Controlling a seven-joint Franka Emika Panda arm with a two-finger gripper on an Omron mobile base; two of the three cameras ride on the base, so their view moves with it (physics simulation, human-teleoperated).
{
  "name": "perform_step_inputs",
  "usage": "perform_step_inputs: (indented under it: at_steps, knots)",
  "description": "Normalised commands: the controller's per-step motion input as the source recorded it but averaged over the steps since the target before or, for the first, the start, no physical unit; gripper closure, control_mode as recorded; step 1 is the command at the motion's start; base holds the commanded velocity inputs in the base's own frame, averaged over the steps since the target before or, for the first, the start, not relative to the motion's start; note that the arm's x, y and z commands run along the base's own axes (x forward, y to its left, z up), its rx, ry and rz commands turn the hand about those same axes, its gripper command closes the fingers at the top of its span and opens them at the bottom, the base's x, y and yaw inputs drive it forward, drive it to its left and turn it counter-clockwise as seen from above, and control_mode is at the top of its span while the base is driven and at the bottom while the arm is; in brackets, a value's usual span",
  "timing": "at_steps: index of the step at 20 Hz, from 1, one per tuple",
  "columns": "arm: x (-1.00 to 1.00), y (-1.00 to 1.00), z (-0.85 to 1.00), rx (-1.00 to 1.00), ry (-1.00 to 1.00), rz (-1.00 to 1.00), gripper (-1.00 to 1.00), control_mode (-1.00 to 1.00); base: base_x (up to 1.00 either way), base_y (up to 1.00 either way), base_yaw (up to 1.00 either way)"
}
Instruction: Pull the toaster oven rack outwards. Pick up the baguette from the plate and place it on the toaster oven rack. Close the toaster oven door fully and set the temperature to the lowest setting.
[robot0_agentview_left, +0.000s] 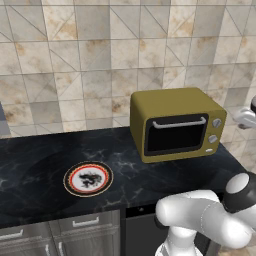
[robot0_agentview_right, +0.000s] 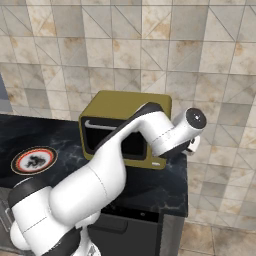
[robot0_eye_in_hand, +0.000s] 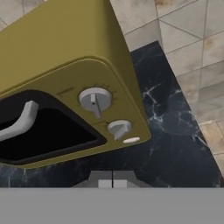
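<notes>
Sitting on the dark counter (robot0_agentview_left: 40, 165), the toaster oven (robot0_agentview_left: 175, 122) is facing the robot in the left base view, long axis running left-right, toaster oven door (robot0_agentview_left: 176, 134) shut; the plate (robot0_agentview_left: 88, 178) is lying well left of it. Right base view: arm is crossing the oven front. Hand view: gripper (robot0_eye_in_hand: 113, 183) is pinched closed, holding nothing, just below the knobs (robot0_eye_in_hand: 95, 99).

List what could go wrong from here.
The shut pincer faces two knobs on the oven; the upper knob and lower knob sit close together, so it may turn the wrong one. With its fingers together, it can't grip a knob and might just slip off.
</notes>
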Motion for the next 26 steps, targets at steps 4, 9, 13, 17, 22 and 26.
perform_step_inputs:
  at_steps: [4,9,13,17,22,26]
  knots:
    - [0.28,0.17,0.0,0.14,0.0,0.0,1.0,-1.0,0.0,0.0,0.0]
    - [0.44,0.14,0.0,0.13,0.05,0.0,1.0,-1.0,0.0,0.0,0.0]
    - [0.38,0.03,-0.02,0.09,0.03,0.0,1.0,-1.0,0.0,0.0,0.0]
    - [0.16,0.0,-0.1,0.06,0.0,0.0,1.0,-1.0,0.0,0.0,0.0]
    - [0.08,0.0,-0.16,0.03,0.0,0.0,1.0,-1.0,0.0,0.0,0.0]
    - [0.09,0.0,-0.18,0.02,0.0,0.0,1.0,-1.0,0.0,0.0,0.0]
